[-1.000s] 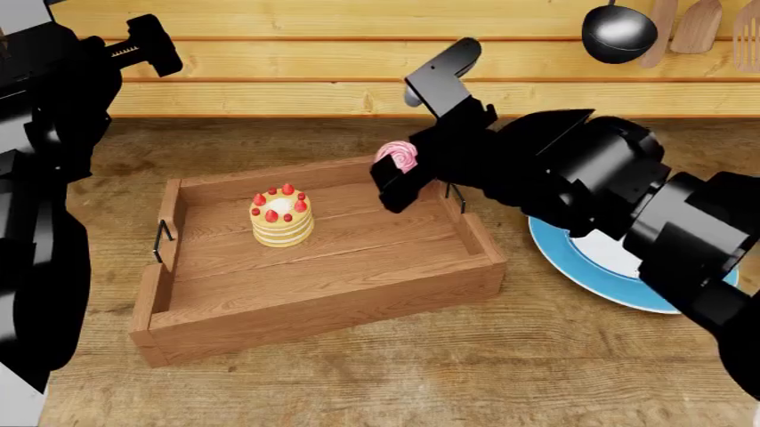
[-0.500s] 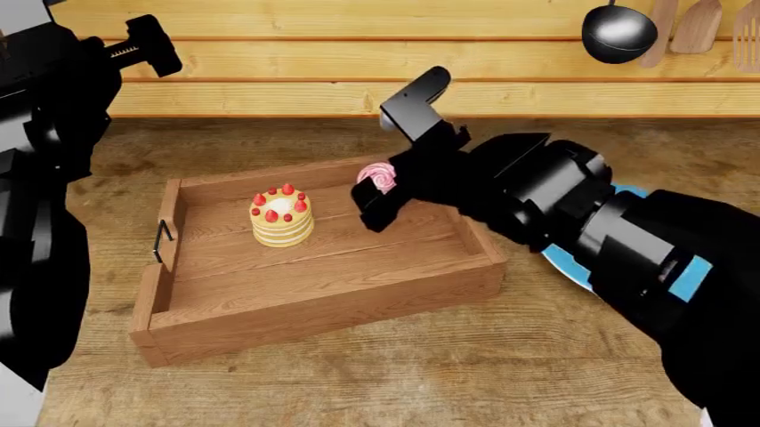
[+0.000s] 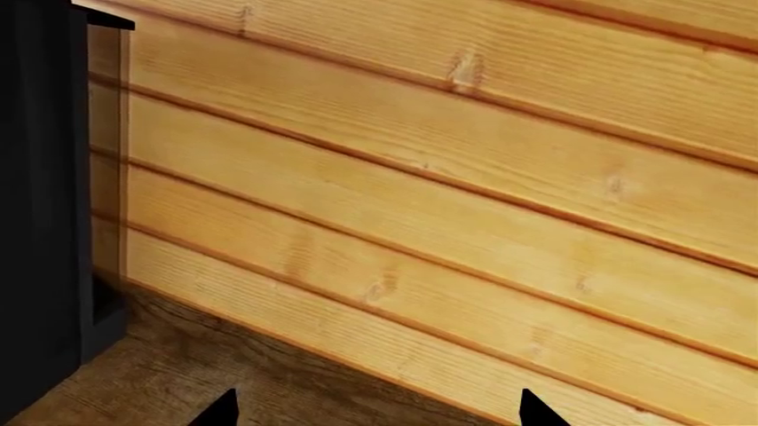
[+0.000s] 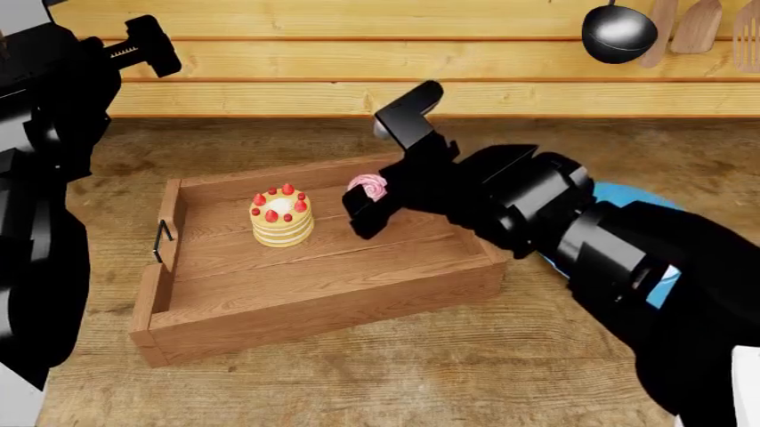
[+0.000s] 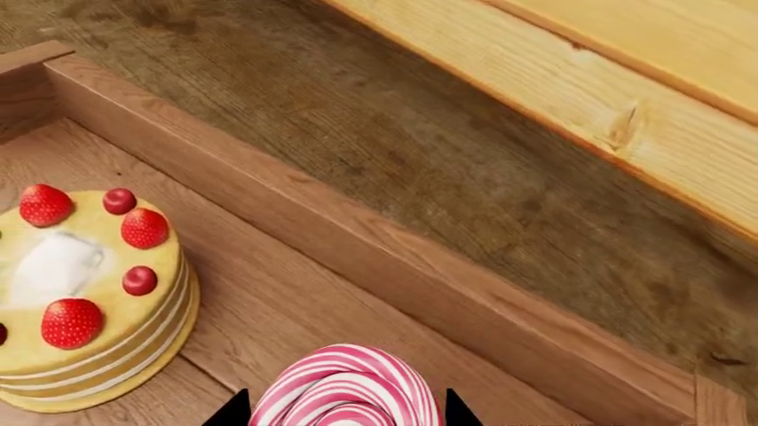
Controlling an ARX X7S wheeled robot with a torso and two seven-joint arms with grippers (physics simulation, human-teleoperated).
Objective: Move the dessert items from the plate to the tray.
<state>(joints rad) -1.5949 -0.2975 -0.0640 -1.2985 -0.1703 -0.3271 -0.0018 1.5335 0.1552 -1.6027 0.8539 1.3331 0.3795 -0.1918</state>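
The strawberry layer cake point(image 4: 281, 219) stands inside the brown wooden tray point(image 4: 320, 307), towards its left; it also shows in the right wrist view point(image 5: 89, 293). My right gripper point(image 4: 366, 197) is shut on the pink-and-white swirl lollipop point(image 4: 367, 186), holding it above the tray's back right part, right of the cake. In the right wrist view the lollipop point(image 5: 346, 390) sits between the two fingertips point(image 5: 227, 414), over the tray floor point(image 5: 308, 311). My left gripper point(image 4: 142, 46) is raised at the far left, away from the tray; its fingertips point(image 3: 218, 410) stand wide apart with nothing between them.
A blue-and-white plate point(image 4: 618, 200) lies right of the tray, mostly hidden by my right arm. A wooden plank wall point(image 4: 297, 53) runs along the back, with a black ladle point(image 4: 618, 31) and wooden utensils point(image 4: 695, 25) hanging at the right. A black upright point(image 3: 42, 204) stands close by my left gripper.
My right gripper has carried the lollipop leftward and slightly down, from over the tray's back wall, near the right corner, to over its back right part. The cake and my left arm have not moved.
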